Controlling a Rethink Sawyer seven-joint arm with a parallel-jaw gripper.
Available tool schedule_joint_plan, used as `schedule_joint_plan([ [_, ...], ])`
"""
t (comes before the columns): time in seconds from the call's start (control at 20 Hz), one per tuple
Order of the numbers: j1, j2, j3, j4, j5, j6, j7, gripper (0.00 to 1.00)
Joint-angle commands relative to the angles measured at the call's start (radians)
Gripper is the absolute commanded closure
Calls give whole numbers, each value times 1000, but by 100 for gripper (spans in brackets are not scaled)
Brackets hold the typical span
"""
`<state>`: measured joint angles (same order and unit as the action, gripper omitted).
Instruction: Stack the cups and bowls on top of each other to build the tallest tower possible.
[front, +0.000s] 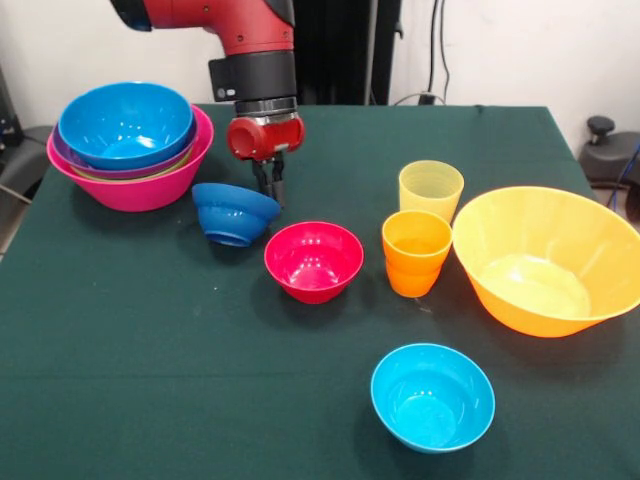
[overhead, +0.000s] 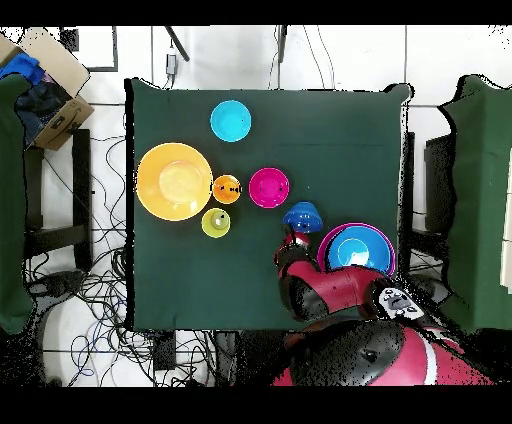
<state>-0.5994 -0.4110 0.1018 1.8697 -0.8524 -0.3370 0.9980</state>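
Note:
My gripper (front: 270, 185) (overhead: 291, 233) hangs at the rim of the small dark blue bowl (front: 232, 213) (overhead: 302, 215), fingers pinched together beside that rim; the bowl sits tilted. Beside it stands the tower (front: 130, 188) (overhead: 381, 243): a large pink bowl holding green and purple bowls with a sky blue bowl (front: 125, 125) on top. A red bowl (front: 313, 260) (overhead: 268, 187), an orange cup (front: 416, 250) (overhead: 227, 188), a pale yellow cup (front: 430, 188) (overhead: 215, 222), a large orange bowl (front: 545, 260) (overhead: 175, 181) and a cyan bowl (front: 432, 395) (overhead: 230, 120) stand apart on the table.
The dark green table (front: 150, 380) carries everything. In the overhead view a cardboard box (overhead: 50, 70) sits off the table's corner, with cables on the floor around it.

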Motion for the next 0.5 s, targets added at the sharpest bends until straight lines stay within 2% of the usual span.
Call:
schedule_joint_plan([
  [0.05, -273, -36, 366, 62, -158, 519, -209, 0],
  [0.3, -242, -34, 349, 53, -182, 508, -210, 0],
  [0.5, -254, -72, 400, 76, -223, 535, -227, 0],
])
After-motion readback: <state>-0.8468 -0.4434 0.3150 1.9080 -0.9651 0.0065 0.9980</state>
